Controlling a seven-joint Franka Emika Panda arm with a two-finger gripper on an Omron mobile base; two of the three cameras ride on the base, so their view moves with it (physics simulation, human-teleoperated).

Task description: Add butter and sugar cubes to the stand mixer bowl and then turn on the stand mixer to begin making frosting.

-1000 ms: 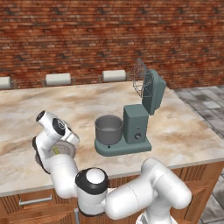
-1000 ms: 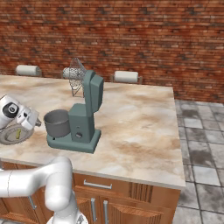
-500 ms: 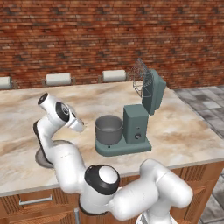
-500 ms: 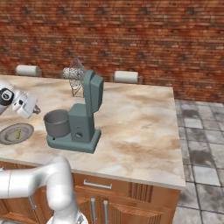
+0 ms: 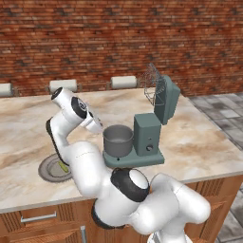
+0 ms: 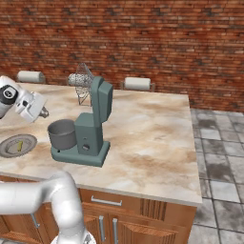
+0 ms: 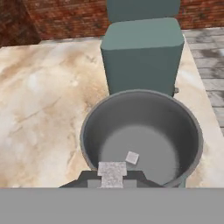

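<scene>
The dark teal stand mixer [image 5: 148,133] [image 6: 93,125] [image 7: 142,48] stands on the marble counter with its head tilted up and the whisk raised. In front of its column sits the dark grey stand mixer bowl [image 5: 117,140] [image 6: 62,134] [image 7: 94,120], and one sugar cube [image 7: 132,157] lies on its floor. My gripper [image 5: 96,126] [image 6: 43,113] [image 7: 112,178] hangs just above the bowl's near rim, shut on a second sugar cube [image 7: 112,168]. The yellow butter [image 5: 63,166] [image 6: 20,145] lies on a flat grey plate [image 5: 47,173] [image 6: 9,151] left of the mixer.
White-topped stools [image 5: 124,81] [image 6: 138,84] line the counter's far side under a brick wall. The counter's front edge [image 5: 28,201] runs above wooden drawers. Bare marble [image 6: 147,138] lies right of the mixer.
The gripper has lifted away from the plate and swung right to the bowl, carrying the sugar cube. Mixer, bowl and plate have stayed put.
</scene>
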